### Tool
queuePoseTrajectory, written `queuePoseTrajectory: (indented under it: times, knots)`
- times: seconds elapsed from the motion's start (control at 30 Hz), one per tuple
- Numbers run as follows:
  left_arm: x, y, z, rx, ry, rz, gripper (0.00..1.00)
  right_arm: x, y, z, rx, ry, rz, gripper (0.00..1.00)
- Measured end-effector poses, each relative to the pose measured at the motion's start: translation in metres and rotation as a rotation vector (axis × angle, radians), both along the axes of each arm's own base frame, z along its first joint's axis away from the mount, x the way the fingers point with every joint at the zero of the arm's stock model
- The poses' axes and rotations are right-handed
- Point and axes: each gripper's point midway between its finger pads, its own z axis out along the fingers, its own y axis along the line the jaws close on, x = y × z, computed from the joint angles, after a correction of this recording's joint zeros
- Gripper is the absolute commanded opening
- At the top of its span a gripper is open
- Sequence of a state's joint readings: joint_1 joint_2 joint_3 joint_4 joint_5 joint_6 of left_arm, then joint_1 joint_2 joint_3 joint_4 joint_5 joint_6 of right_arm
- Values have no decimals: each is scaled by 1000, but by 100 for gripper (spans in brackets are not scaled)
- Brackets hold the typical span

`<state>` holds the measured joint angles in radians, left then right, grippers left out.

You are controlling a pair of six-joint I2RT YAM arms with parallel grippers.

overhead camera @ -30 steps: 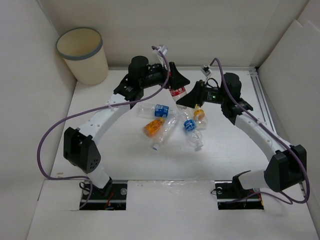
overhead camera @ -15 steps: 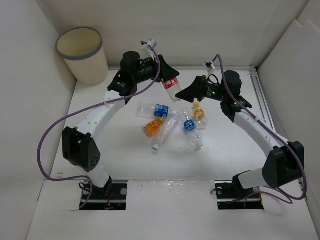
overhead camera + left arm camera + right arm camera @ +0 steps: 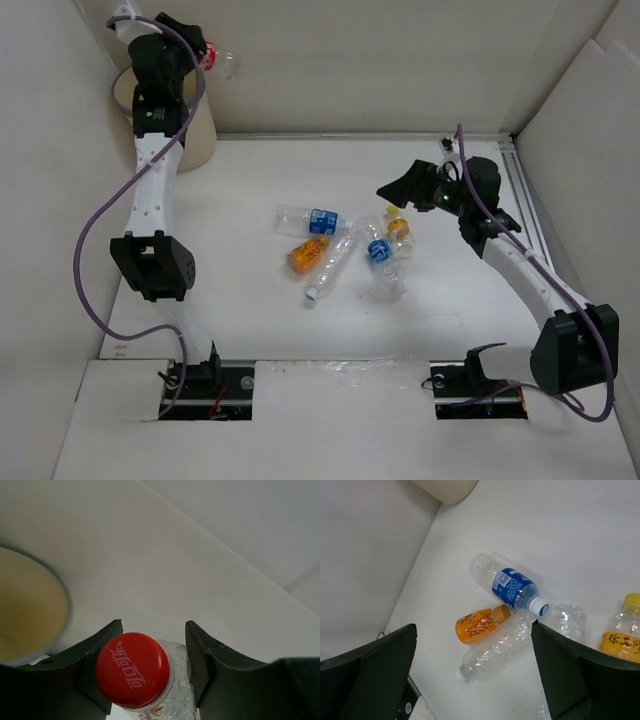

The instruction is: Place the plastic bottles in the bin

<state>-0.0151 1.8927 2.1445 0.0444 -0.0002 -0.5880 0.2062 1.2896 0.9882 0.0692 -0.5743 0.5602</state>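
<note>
Clamping the red-capped bottle (image 3: 132,672) near its cap, the left gripper (image 3: 153,630) hangs beside the bin (image 3: 200,135), not over its mouth; released here, it likely clips the rim or falls outside. The right gripper (image 3: 470,635) gapes empty above the other bottles (image 3: 340,250) on the table (image 3: 250,330).

I'm getting bright, even light from above, faint soft shadows on the table (image 3: 250,330), bin (image 3: 30,615) rim smeared in my left wrist view, right wrist view crisp.
</note>
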Motion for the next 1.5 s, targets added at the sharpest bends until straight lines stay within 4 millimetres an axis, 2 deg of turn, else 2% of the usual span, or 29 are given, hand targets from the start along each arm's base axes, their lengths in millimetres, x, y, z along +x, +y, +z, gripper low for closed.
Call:
queuePoseTrajectory:
  times: [0.1, 0.17, 0.23, 0.43, 0.63, 0.67, 0.73, 0.77, 0.87, 1.0, 1.1, 1.23, 1.3, 1.4, 1.5]
  knots:
    - [18, 67, -13, -25, -12, 195, 0, -10, 11, -12, -24, 15, 25, 100]
    - [30, 96, -27, -35, -14, 312, 0, -17, 18, -18, -37, 20, 46, 100]
    - [41, 113, -42, -31, -15, 400, 0, -21, 24, -21, -46, 20, 61, 100]
    - [78, 141, -85, 16, -7, 586, 0, -30, 39, -22, -61, 8, 81, 100]
    - [87, 176, -126, 25, 40, 707, 0, -32, 45, -28, -84, 12, 87, 100]
    - [86, 184, -129, 26, 42, 719, 27, -30, 45, -31, -92, 15, 83, 100]
    - [85, 197, -132, 28, 41, 740, 66, -28, 47, -40, -110, 29, 78, 100]
    - [84, 206, -131, 24, 32, 751, 99, -26, 48, -46, -121, 43, 74, 100]
    - [83, 215, -126, 21, 9, 757, 100, -18, 45, -68, -174, 96, 37, 100]
    - [84, 215, -115, 25, -20, 732, 100, -3, 33, -96, -256, 167, -55, 100]
    - [87, 209, -110, 38, -31, 694, 100, 4, 16, -113, -320, 212, -144, 100]
    - [93, 193, -106, 68, -25, 600, 100, 14, -6, -120, -403, 248, -258, 100]
    - [92, 177, -102, 84, -6, 534, 100, 27, -16, -117, -442, 254, -320, 100]
    - [74, 150, -82, 113, 22, 445, 100, 39, -27, -121, -484, 265, -379, 98]
    - [42, 98, -44, 142, 19, 337, 100, 38, -38, -135, -517, 308, -405, 94]
